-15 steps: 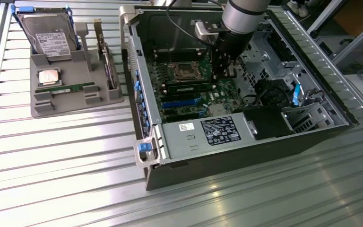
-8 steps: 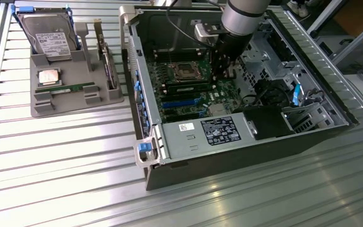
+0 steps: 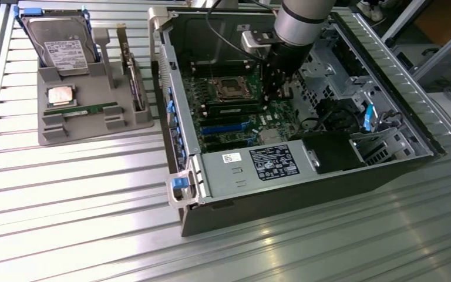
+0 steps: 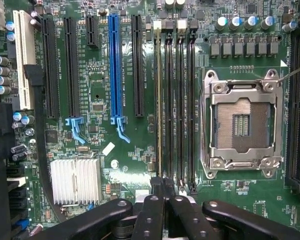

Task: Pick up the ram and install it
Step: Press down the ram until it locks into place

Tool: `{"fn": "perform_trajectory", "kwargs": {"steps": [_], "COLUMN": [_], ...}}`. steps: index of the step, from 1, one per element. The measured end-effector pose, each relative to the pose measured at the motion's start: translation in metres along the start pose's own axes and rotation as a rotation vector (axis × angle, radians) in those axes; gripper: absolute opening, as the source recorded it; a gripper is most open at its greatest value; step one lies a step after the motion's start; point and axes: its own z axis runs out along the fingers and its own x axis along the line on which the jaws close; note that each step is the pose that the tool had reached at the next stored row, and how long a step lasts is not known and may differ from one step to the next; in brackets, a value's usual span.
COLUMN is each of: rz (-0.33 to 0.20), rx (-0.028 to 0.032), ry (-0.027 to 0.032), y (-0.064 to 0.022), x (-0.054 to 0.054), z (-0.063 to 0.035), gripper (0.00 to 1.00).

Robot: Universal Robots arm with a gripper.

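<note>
Found the gripper (image 4: 162, 187) closed, its black fingers (image 4: 150, 210) pressed together with no gap, right at one end of the memory slots (image 4: 172, 100). Saw it in the exterior view too (image 3: 276, 94), low inside the open computer case (image 3: 178, 117), just beside the empty processor socket (image 3: 229, 88).

Noticed a thin olive-green strip standing edge-on in the slot under the fingertips, probably the ram (image 4: 157, 100), already upright in its slot. Could not tell whether the fingertips pinched its top edge or only pressed on it. Judged the closed tips suitable for pushing a narrow edge down evenly, and the position over the end of the slot sensible, near where the latch would sit.

Looked at the arm (image 3: 300, 23) next: came in from above, almost vertical, wrist straight, so that any force would go down along the slot and not sideways.

Further out, noted the blue expansion slot (image 4: 115, 65) and the silver heatsink (image 4: 75, 181) on the board, well apart from the gripper. On the surface (image 3: 69, 205), at the exterior view's left, saw a gray holder (image 3: 77, 126) with a hard drive (image 3: 61, 47), a square processor chip (image 3: 61, 94) and a second green stick (image 3: 84, 109) lying in its groove, all apart from the gripper.
</note>
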Motion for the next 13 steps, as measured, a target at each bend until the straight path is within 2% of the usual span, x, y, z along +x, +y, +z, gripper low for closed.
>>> {"fn": "perform_trajectory", "kwargs": {"steps": [2,3,4,5,9,11,13], "rz": [0.0,0.0,0.0,-0.001,0.0,0.0,0.0], "rx": [-0.0006,-0.0004,-0.0003,-0.0002,0.0005,0.0007,0.0011], "ry": [0.002,0.0017,0.0005,-0.0046,-0.0149,-0.0173,-0.0214], "y": [-0.0003,-0.0001,0.0011,0.0054,0.0406,0.0513,0.0724], "x": [0.001,0.001,0.001,0.001,0.002,0.002,0.003], "z": [-0.0134,-0.0148,-0.0151,-0.0153,-0.0163,-0.0166,-0.017], "gripper": [0.1,0.1,0.1,0.1,0.1,0.1,0.1]}}
